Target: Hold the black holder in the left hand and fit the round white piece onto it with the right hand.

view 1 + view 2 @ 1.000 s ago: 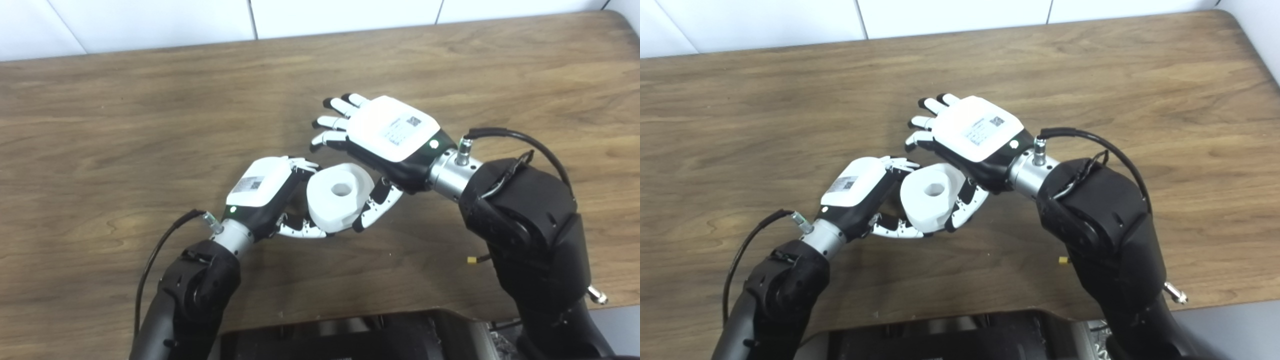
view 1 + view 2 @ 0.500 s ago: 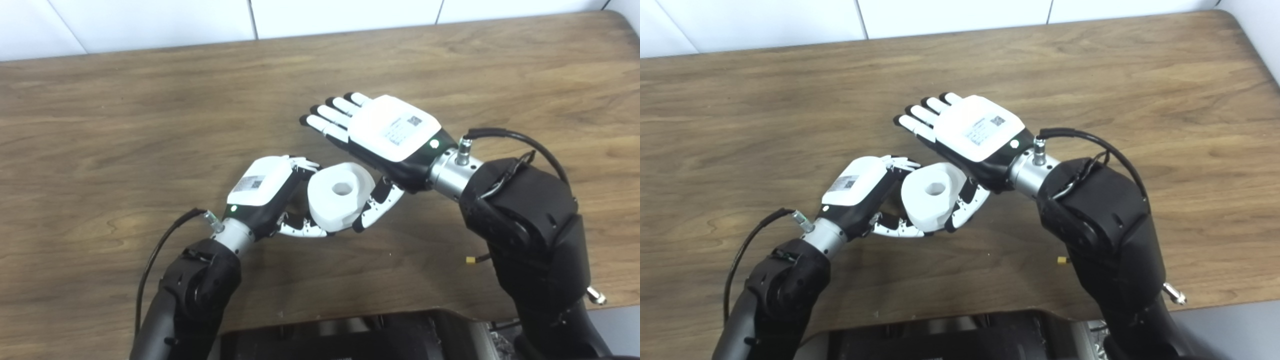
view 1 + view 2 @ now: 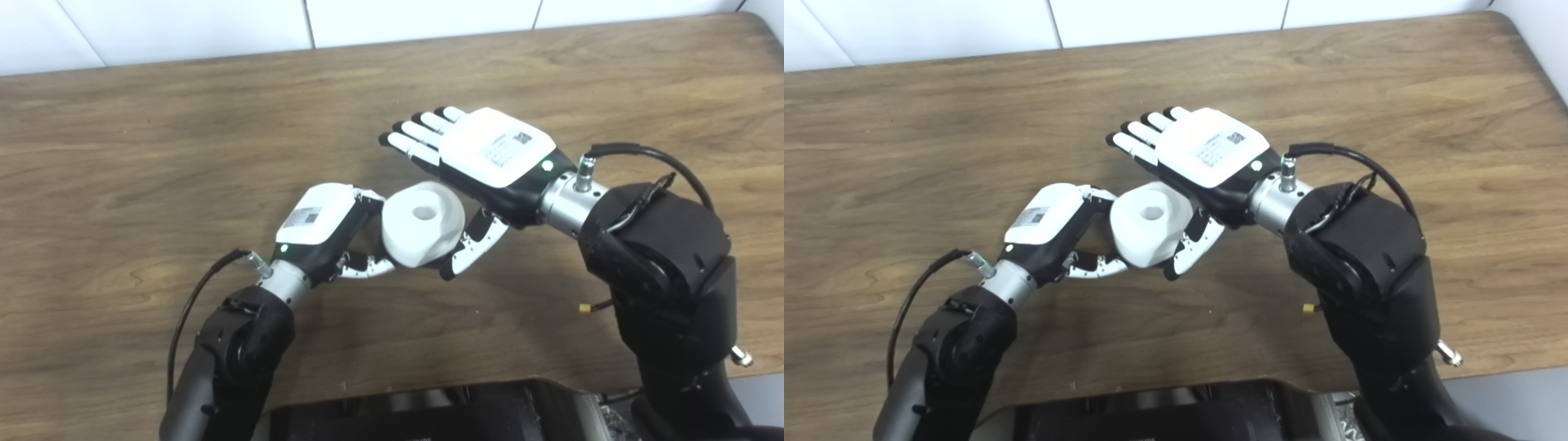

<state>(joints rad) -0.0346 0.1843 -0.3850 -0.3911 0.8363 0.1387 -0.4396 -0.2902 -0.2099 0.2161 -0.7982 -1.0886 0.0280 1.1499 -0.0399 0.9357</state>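
Entering from the bottom edge, two dark arms above a brown wooden table [image 3: 153,153], with a dark edge of the robot's body [image 3: 429,413] nearest the camera. Left arm rising from the lower left; right arm, bulkier in view, rising from the lower right, with a black cable [image 3: 649,156] looping over its wrist.

Left hand [image 3: 321,229] at mid-table, white back plate upward, thumb stretched along the near underside of the round white piece [image 3: 422,223] and fingers [image 3: 370,196] curled at its left side: clamped on the assembly. Black holder barely visible, hidden behind the white piece and the left fingers; its exact seat cannot be told.

Round white piece lying between the two hands, thick and cylindrical, a central hole facing up and slightly toward the camera, tilted rather than level. Held off the tabletop or resting on it: cannot be told.

Right hand [image 3: 484,162] just beyond and to the right of the piece, back plate upward, fingers straight and close together, pointing up-left and clear of the piece. Thumb [image 3: 471,245] alone reaching down to the right flank of the piece, touching or nearly touching it; hand otherwise open and holding nothing.

Farther back, bare wood grain running to the table's far edge, then a white panelled wall [image 3: 245,24] with dark vertical seams.
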